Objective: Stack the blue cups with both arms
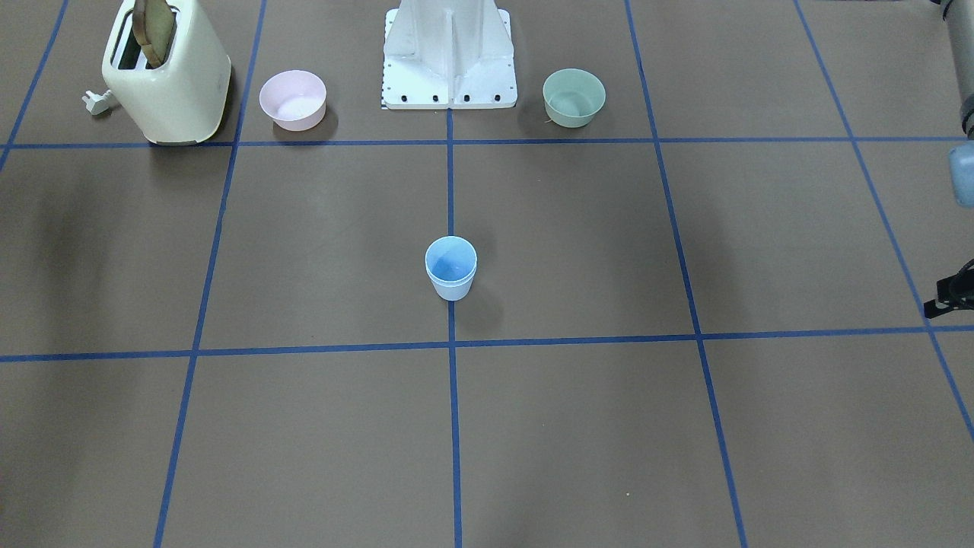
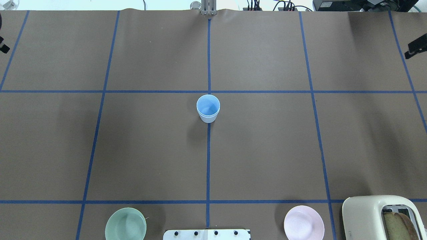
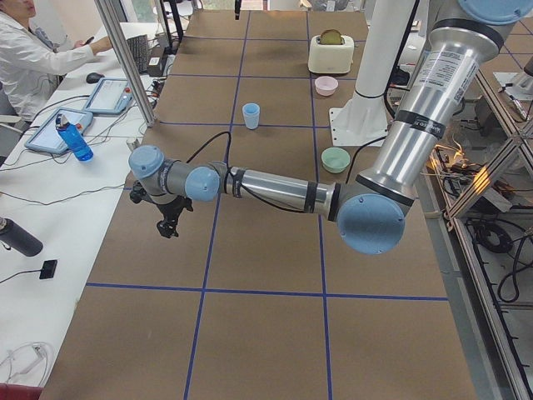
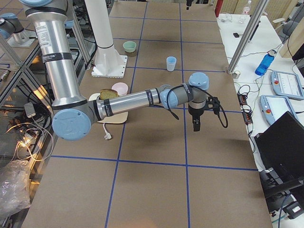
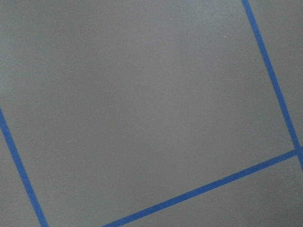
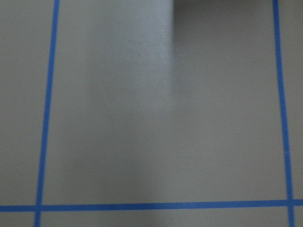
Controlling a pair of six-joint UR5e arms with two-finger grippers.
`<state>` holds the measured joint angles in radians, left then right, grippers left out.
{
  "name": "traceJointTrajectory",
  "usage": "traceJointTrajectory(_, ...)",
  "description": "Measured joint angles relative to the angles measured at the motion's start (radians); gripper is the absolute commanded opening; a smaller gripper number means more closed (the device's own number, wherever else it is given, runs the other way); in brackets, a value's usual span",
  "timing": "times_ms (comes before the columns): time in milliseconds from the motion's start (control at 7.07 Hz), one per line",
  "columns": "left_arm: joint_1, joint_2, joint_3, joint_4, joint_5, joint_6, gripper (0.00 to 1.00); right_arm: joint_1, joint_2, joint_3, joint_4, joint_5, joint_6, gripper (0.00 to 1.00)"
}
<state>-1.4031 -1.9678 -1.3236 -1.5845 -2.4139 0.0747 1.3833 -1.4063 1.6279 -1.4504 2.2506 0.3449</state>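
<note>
The two blue cups stand upright as one nested stack on the centre tape line, with a doubled rim showing; they also show in the overhead view. No gripper is near them. My left gripper only shows at the edge of the front view and hangs over the table's left side. My right gripper is at the overhead view's right edge and hangs over the table's right side. Both are open. Both wrist views show only brown table and blue tape.
A cream toaster with bread in it, a pink bowl, the white base stand and a pale-green bowl line the robot's edge of the table. An operator sits beyond the far side.
</note>
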Motion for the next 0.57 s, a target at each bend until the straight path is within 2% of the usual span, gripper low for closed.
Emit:
traceJointTrajectory(283,-0.035,0.004,-0.009,0.103,0.041,0.045,0.99,0.040,-0.074,0.010,-0.009,0.040,-0.061,1.00)
traceJointTrajectory(566,-0.064,0.017,-0.036,0.181,0.057,0.083,0.99,0.065,-0.104,0.026,-0.054,0.066,-0.105,1.00)
